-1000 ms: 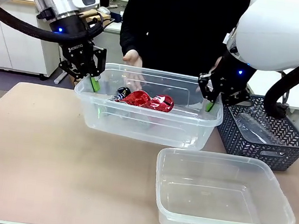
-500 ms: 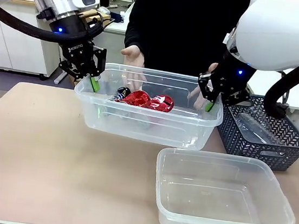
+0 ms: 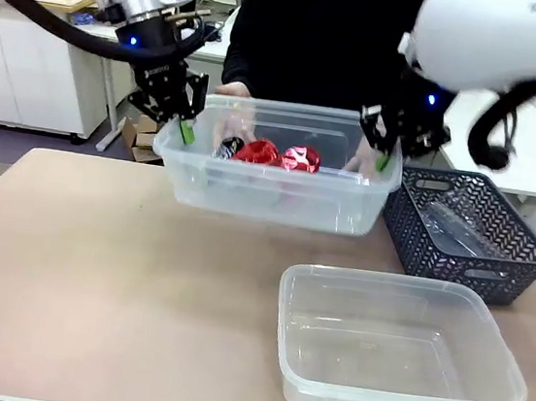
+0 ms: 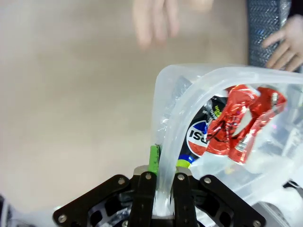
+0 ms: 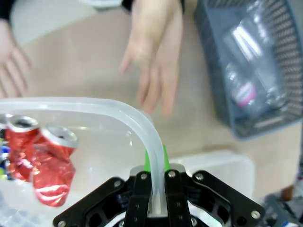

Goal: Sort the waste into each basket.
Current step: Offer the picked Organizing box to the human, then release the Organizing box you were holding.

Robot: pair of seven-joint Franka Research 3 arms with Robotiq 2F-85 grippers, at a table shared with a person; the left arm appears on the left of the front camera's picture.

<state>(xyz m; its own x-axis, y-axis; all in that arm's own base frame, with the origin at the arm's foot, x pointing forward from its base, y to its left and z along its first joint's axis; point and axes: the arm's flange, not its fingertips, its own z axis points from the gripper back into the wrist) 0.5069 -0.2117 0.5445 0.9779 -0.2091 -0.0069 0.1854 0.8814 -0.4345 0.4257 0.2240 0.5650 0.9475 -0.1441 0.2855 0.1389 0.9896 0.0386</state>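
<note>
The left hand (image 3: 182,123) is pressed together on the rolled rim of a transparent tub (image 3: 277,205). In the left wrist view its green pads (image 4: 154,158) pinch the tub's short end wall between them. The right hand (image 3: 382,156) grips the opposite short end in the same way, and in the right wrist view its jaws are shut on the rim (image 5: 94,105). Between the two hands the tub hangs clear of the bench (image 3: 93,267), near its far edge.

Inside lie crushed shiny red waste (image 3: 278,155) and a dark can (image 4: 199,135) with blue, red and white print. They sit toward the end held by the left hand. Two of the person's palms (image 5: 154,61) hover just behind the tub.

An empty clear tub (image 3: 405,282) sits at the near right corner of the bench. A slate-blue lattice basket (image 3: 438,253) stands at the right edge and holds clear bottles (image 3: 456,224).
</note>
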